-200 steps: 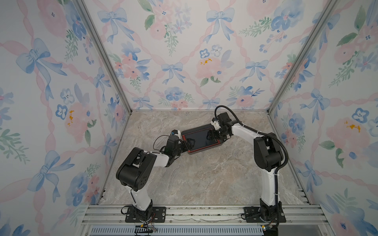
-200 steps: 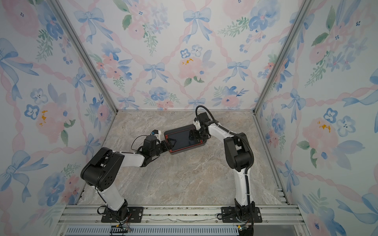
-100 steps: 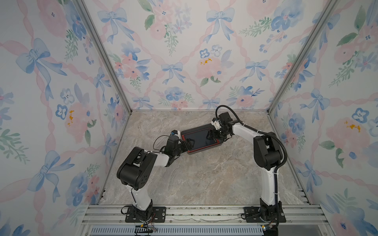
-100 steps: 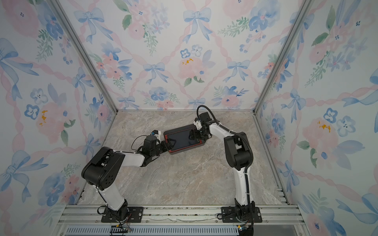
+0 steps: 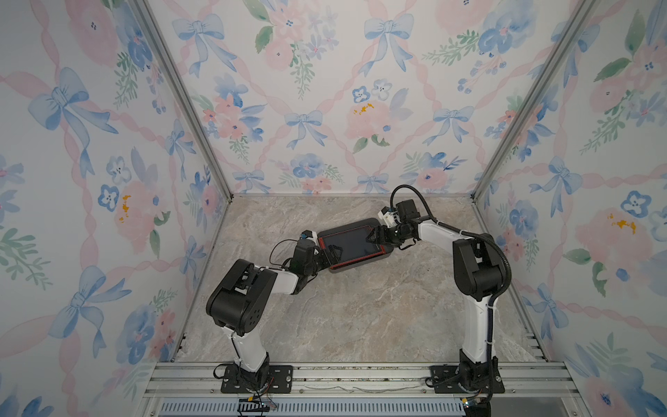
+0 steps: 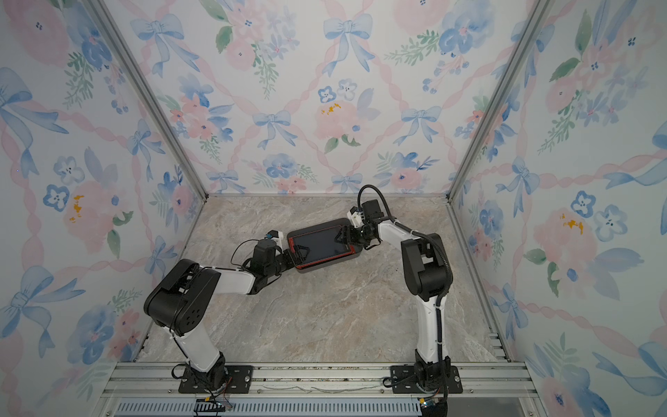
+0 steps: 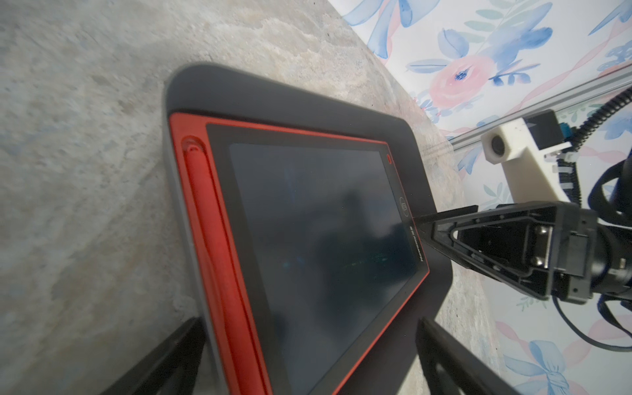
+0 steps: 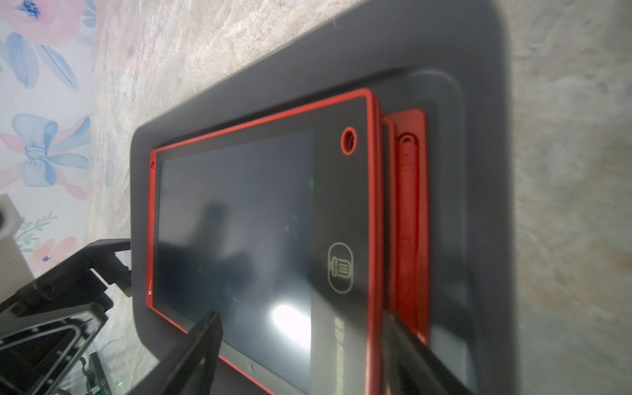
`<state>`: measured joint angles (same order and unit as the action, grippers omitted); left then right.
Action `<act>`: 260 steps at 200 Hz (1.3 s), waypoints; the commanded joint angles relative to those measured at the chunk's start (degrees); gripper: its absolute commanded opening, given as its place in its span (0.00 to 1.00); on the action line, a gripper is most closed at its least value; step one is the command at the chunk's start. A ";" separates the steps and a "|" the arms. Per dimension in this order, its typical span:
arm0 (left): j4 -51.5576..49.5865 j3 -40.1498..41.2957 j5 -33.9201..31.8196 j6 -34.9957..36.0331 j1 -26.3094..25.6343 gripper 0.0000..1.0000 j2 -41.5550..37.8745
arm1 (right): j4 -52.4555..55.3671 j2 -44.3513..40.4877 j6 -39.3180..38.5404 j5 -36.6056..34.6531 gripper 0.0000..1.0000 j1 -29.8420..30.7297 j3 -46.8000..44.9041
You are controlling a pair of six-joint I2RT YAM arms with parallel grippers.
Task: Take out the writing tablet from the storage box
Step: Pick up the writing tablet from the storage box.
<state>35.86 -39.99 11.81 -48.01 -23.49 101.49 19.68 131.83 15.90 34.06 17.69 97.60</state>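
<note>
The storage box (image 5: 384,258) (image 6: 355,255) is a shallow dark grey tray lying aslant at the back of the table. In it lies the writing tablet (image 5: 352,245) (image 6: 321,245) (image 7: 318,222) (image 8: 239,219), with a red frame and a dark screen. My left gripper (image 5: 332,255) (image 6: 300,253) (image 7: 307,323) is open at the tablet's left end, by its red stylus (image 7: 212,239). My right gripper (image 5: 375,236) (image 6: 343,236) (image 8: 301,318) is open at the right end. One finger is over the screen and the other is just past the tablet's red edge.
Under the top tablet a second red-framed tablet with its own stylus (image 8: 408,222) shows at the right end of the box. The marble table (image 5: 361,307) is closed in by floral walls on three sides. An aluminium rail (image 5: 343,375) runs along the front.
The right gripper's jaws have narrowed a little over the tablet's right end. The left arm and the box have not visibly moved.
</note>
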 commanded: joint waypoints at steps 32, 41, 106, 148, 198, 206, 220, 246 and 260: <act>1.64 -1.66 3.14 1.07 -0.47 0.98 1.34 | -4.52 -1.35 4.13 15.67 0.67 1.89 -4.13; 1.65 -1.55 3.13 1.12 -0.44 0.98 1.26 | -5.95 -1.69 5.15 15.90 0.66 1.74 -4.86; 1.60 -1.24 2.69 1.34 -0.04 0.98 0.66 | -8.92 -1.91 8.27 13.71 0.66 1.38 -5.75; 1.59 0.44 1.73 1.59 1.93 0.98 -2.87 | -0.21 -0.36 2.74 5.18 0.66 3.09 -1.04; -1.18 4.08 3.62 4.09 6.07 0.98 -8.67 | 1.61 0.98 1.70 -0.34 0.68 4.73 1.79; -2.30 4.05 4.00 4.89 6.57 0.98 -9.16 | 1.68 1.02 1.59 -0.81 0.68 4.87 1.84; -4.45 3.95 4.53 6.43 7.27 0.98 -10.03 | 1.70 0.98 1.41 -1.41 0.68 4.97 1.83; -9.21 2.92 5.41 9.18 8.03 0.98 -11.57 | 1.68 1.28 1.42 -2.46 0.68 5.09 1.98; -12.76 1.32 6.31 10.99 8.02 0.98 -11.03 | 1.68 1.59 1.41 -2.77 0.68 5.23 2.11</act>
<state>30.24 -36.69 15.75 -41.91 -15.81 91.02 19.68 131.26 18.39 33.10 22.24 98.35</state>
